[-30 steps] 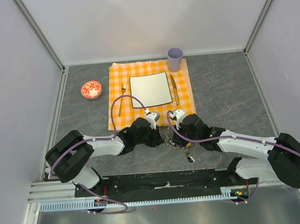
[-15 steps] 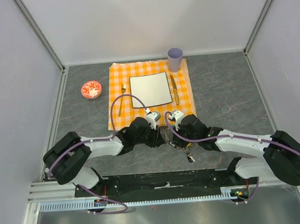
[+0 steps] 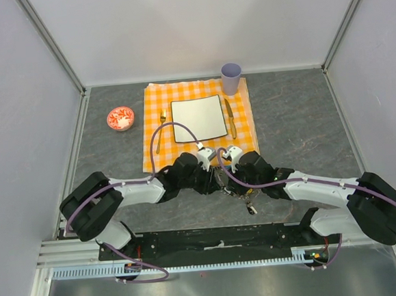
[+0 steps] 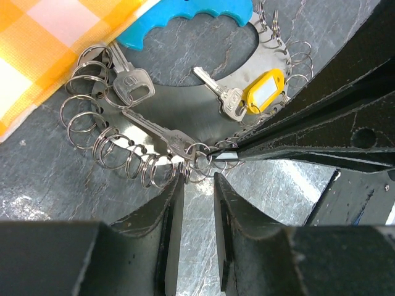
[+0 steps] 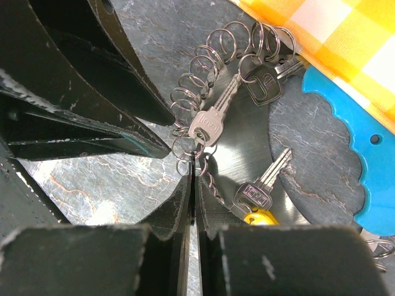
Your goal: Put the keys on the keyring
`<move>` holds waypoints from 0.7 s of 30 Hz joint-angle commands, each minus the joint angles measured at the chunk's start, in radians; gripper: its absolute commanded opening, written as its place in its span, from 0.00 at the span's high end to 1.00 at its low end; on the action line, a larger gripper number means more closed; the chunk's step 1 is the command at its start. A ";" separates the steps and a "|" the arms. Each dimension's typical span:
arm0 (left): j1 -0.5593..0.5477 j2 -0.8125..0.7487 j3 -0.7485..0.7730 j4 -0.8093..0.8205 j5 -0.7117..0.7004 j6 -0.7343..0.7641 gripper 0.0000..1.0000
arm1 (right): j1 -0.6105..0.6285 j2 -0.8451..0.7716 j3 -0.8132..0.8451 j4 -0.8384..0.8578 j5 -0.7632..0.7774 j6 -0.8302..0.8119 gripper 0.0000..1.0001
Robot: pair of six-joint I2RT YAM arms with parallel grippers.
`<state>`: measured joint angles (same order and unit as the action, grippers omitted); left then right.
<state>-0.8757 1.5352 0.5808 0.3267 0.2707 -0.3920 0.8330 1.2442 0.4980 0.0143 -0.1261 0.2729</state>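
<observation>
The right end effector (image 5: 192, 171) is pinched shut, and from its wrist view a thin wire keyring (image 5: 184, 150) looks caught at its tips. The left end effector (image 4: 197, 185) faces it, jaws apart and holding nothing, its tips just short of the same ring. All of this sits on the table (image 4: 55, 179), just off the corner of the checked cloth (image 4: 37, 49).

The ring is one of a row of small rings along the rim of a curved metal plate (image 4: 185, 108) with a blue handle (image 4: 185, 12); the handle end lies nearest the cloth. The keys (image 4: 162, 137) lie flat on that plate. One has a yellow tag (image 4: 262, 92) and is on the side away from the cloth.

I judge these keys light, stiff and slick, and so flat on the plate that there is little edge to get under. I would take one by the broad head, across its flat faces, leaving the hole free. The ring is springy wire, so its coil has to be held apart while the key slides in, and a loose pinch will let it twist out.
</observation>
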 commanded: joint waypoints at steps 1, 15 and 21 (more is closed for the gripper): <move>0.000 0.006 0.042 -0.017 0.030 0.059 0.68 | -0.005 -0.002 0.031 0.032 0.003 -0.011 0.89; 0.000 0.049 0.074 -0.078 0.024 0.085 0.71 | -0.003 0.000 0.031 0.036 0.008 -0.009 0.89; -0.003 0.078 0.102 -0.092 0.027 0.099 0.74 | -0.003 -0.003 0.031 0.039 0.005 -0.008 0.89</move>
<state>-0.8757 1.5913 0.6365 0.2382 0.2825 -0.3424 0.8330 1.2442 0.4980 0.0143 -0.1257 0.2729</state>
